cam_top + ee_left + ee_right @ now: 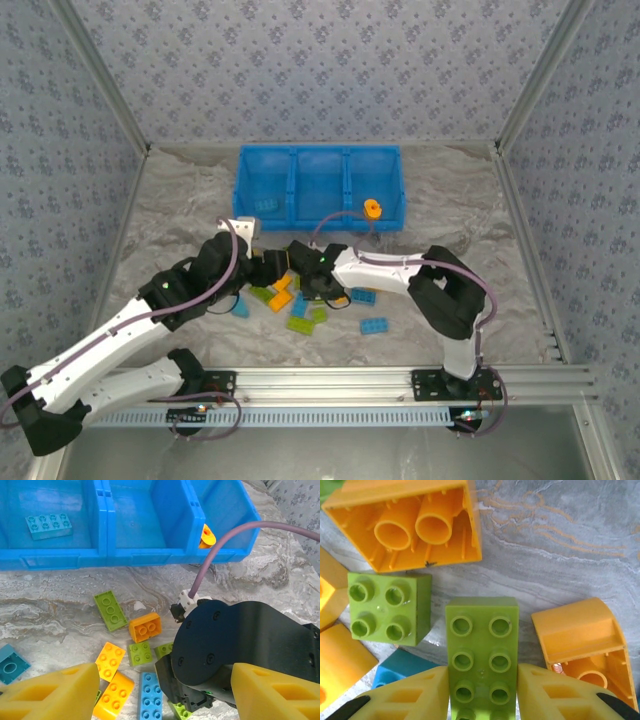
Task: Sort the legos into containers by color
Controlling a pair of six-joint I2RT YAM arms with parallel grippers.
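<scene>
Several legos (290,298) lie in a loose pile in front of the blue bin (320,150) with its three containers. My right gripper (482,690) is down in the pile, its yellow fingers (410,695) pressed on both long sides of a lime green eight-stud lego (481,650). My left gripper (165,690) hovers open just left of it, above the right arm's black wrist (225,650). A teal lego (48,526) lies in the left container. An orange piece (206,536) sits at the front of the right container.
Around the held brick lie a green four-stud brick (387,607), an upturned orange brick (415,522) and an orange curved brick (585,635). Loose blue bricks (375,325) lie to the right of the pile. The right arm's purple cable (220,545) arcs over the bin's front.
</scene>
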